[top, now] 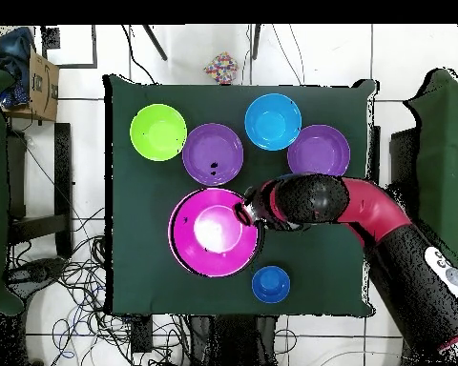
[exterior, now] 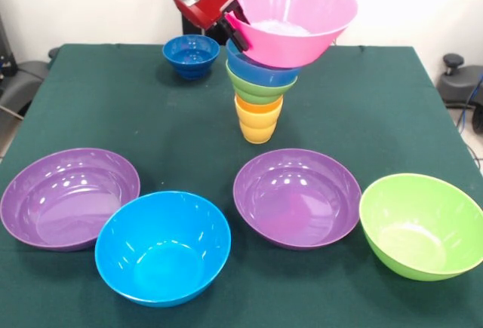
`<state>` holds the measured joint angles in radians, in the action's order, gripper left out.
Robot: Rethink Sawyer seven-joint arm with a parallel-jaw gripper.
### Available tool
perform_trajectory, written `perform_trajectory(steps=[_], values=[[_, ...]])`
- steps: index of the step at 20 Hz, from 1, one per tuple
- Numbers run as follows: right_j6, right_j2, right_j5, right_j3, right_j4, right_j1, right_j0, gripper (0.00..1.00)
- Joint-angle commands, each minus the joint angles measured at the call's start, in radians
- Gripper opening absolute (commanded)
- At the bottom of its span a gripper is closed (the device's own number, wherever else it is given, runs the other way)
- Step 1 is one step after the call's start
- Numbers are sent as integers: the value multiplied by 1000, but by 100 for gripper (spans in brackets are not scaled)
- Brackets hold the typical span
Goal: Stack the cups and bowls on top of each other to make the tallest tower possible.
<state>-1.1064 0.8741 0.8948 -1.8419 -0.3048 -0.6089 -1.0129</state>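
The jaws (exterior: pixel 235 32) of the red and black arm are clamped on the left rim of the large glossy pink plastic bowl (exterior: pixel 298 13), one black finger showing on the outside of the wall. The bowl hangs tilted, its mouth turned up and toward the camera, and its base sits in, or just over, the top of the tower (exterior: pixel 260 94); contact there cannot be made out. From above, the pink bowl (top: pixel 214 232) covers the tower entirely.

The tower stands upright on the far middle of the dark green tabletop (exterior: pixel 151 109): a yellow-orange ribbed plastic cup (exterior: pixel 258 128) at the bottom, an orange cup rim (exterior: pixel 256 104) just above it, then a small green bowl (exterior: pixel 256 88) and a small light blue bowl (exterior: pixel 260 72) nested on top.

To the tower's left, farther back, sits a small dark blue bowl (exterior: pixel 191 55), apart from it. Along the near side stand four large bowls, mouths up: a purple one (exterior: pixel 69 197) at far left, a blue one (exterior: pixel 163 246) just beside it and nearest the camera, a second purple one (exterior: pixel 296 197) right of centre, and a green one (exterior: pixel 421 225) at far right.
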Motion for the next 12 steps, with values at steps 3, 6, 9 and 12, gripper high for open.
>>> perform_trajectory(steps=[3,6,9,12], values=[[20,-22,22,72,-28,40,53,0],[21,-23,18,68,-29,40,49,0],[25,-23,19,70,-31,40,47,0],[33,-26,16,66,-39,40,40,0]])
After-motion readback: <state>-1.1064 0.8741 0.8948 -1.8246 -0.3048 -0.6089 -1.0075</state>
